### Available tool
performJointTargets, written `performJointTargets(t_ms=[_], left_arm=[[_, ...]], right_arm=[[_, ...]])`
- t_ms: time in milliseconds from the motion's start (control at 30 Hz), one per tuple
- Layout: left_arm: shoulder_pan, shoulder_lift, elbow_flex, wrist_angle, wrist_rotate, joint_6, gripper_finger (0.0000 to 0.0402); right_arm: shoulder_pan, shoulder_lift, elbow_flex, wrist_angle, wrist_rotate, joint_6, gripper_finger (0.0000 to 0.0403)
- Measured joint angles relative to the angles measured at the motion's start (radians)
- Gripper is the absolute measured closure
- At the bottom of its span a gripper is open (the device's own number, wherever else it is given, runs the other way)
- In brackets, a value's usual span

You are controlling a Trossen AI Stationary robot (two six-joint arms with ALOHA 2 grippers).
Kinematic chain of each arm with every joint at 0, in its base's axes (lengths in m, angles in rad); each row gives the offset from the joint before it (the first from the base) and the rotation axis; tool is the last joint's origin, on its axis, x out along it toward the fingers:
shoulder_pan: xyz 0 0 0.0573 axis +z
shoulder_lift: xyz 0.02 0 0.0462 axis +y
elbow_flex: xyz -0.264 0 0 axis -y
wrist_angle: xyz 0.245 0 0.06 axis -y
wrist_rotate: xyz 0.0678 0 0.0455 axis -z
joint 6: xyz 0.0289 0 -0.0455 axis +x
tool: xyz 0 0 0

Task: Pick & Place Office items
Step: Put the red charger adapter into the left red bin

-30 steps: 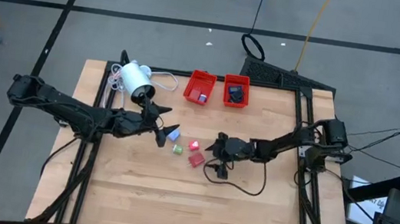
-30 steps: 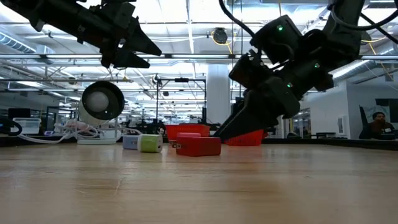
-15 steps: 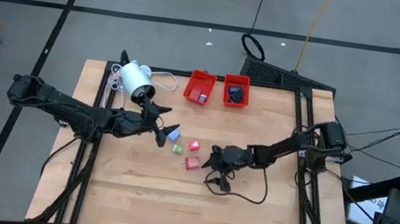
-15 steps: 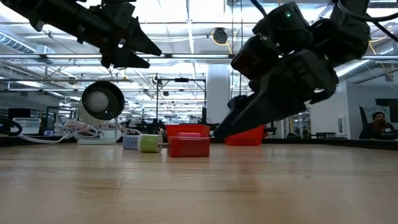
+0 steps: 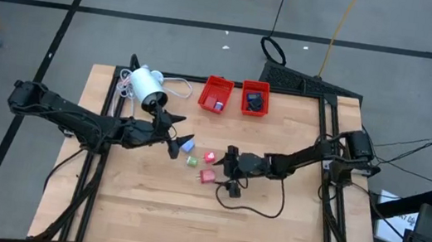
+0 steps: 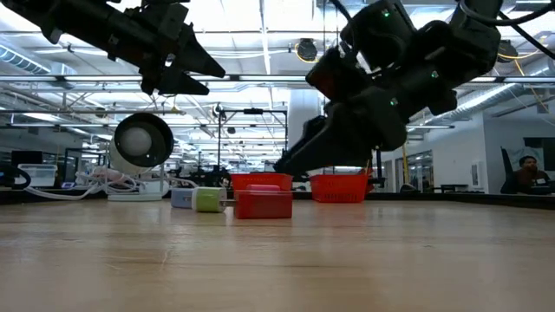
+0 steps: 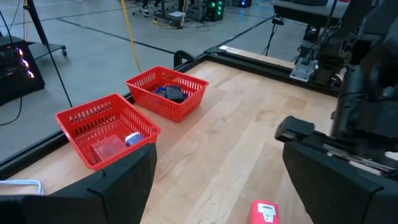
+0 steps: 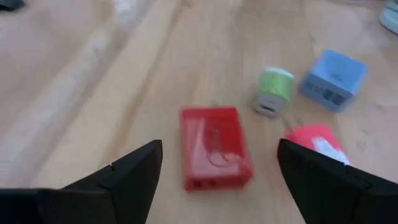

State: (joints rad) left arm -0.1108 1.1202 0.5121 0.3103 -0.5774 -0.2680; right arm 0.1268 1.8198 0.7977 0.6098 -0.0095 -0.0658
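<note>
Four small office items lie mid-table. They are a red block [image 5: 207, 175] [image 8: 214, 155], a green piece [image 5: 191, 161] [image 8: 273, 90], a pale blue piece [image 5: 187, 144] [image 8: 333, 78] and a pink-red piece [image 5: 209, 157] [image 8: 314, 143]. My right gripper [image 5: 223, 165] [image 8: 219, 143] is open, hovering above the table just right of the red block, its fingers slanting down toward it. My left gripper [image 5: 176, 135] [image 7: 219, 148] is open and held high [image 6: 204, 74], left of the pale blue piece. Two red trays [image 5: 216, 93] [image 5: 255, 98] at the far edge hold a few small pieces.
A white cylindrical lamp [image 5: 147, 87] with a coiled cable lies near the far-left corner. A black cable [image 5: 255, 206] loops on the table under the right arm. Bare wood stretches along the near half of the table [image 5: 185, 226].
My right gripper dipped toward the near edge beside the red block, then rose and moved left toward the items. The red block slid a little to the left along the table. The cable loop under the right arm shifted with it.
</note>
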Motion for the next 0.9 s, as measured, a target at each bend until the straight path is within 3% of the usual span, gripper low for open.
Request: performJointTargets(t_ms=[233,600,900], left_arm=[[0.000,0.000,0.000,0.001,0.000,0.000,0.0053],[0.000,0.000,0.000,0.001,0.000,0.000,0.0053],[0.000,0.000,0.000,-0.002,0.001,-0.001,0.0053]], right_arm=[[-0.002,0.001,0.011,-0.004,-0.018,-0.030,0.0067],[-0.001,0.130,0.048,0.045,-0.046,-0.033,0.0080],[-0.001,0.158,0.058,0.040,-0.047,-0.019,0.0081]])
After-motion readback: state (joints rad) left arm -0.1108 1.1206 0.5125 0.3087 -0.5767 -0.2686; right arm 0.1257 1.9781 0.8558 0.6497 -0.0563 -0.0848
